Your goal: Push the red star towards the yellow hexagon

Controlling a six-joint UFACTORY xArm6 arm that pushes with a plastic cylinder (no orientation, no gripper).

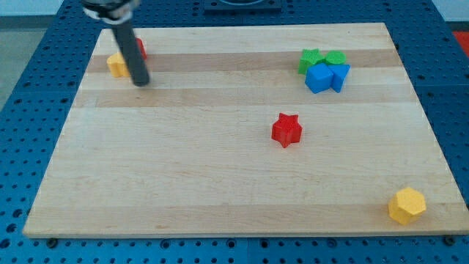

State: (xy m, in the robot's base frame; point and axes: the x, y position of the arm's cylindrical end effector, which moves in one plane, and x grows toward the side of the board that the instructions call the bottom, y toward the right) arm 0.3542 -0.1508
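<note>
The red star [286, 130] lies a little right of the board's middle. The yellow hexagon [407, 205] sits near the board's bottom right corner, well below and to the right of the star. My tip [141, 82] is at the board's top left, far to the left of the star. It stands just right of a small yellow block [116, 64] and below a red block [140, 48] that the rod partly hides.
Two green blocks [311, 59] [335, 58] and two blue blocks [319, 77] [340, 75] cluster at the top right, above the star. The wooden board [220, 183] lies on a blue perforated table [22, 110].
</note>
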